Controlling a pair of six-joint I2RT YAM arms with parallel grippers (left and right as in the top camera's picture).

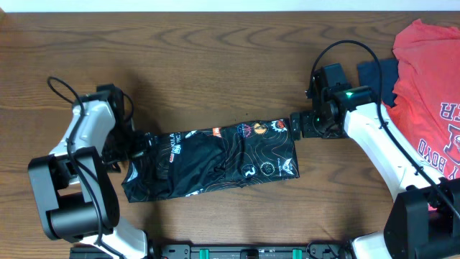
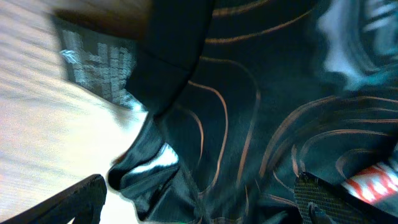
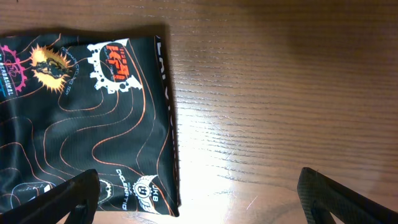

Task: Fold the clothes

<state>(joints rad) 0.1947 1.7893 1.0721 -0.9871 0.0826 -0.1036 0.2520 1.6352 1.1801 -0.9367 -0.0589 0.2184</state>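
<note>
The black shirt [image 1: 215, 162] lies folded into a long band in the middle of the desk [image 1: 215, 57], nearer the edge where the arm bases stand. Its long axis runs left to right along that edge, slightly tilted, with the right end a little farther from the bases. The right end is flat and square-cornered, with colourful logos on it. The left end is rumpled and bunched.

The left tool [image 2: 199, 193] is at the rumpled end, its fingers [image 2: 81, 198] spread apart with fabric below them; this view is blurred. The right tool [image 3: 199, 186] hangs at the shirt's far right corner, fingers [image 3: 68, 196] wide apart, mostly over bare wood and holding nothing.

At the desk's far right corner lies a red shirt [image 1: 431, 93] on a dark blue cloth [image 1: 377, 75].
</note>
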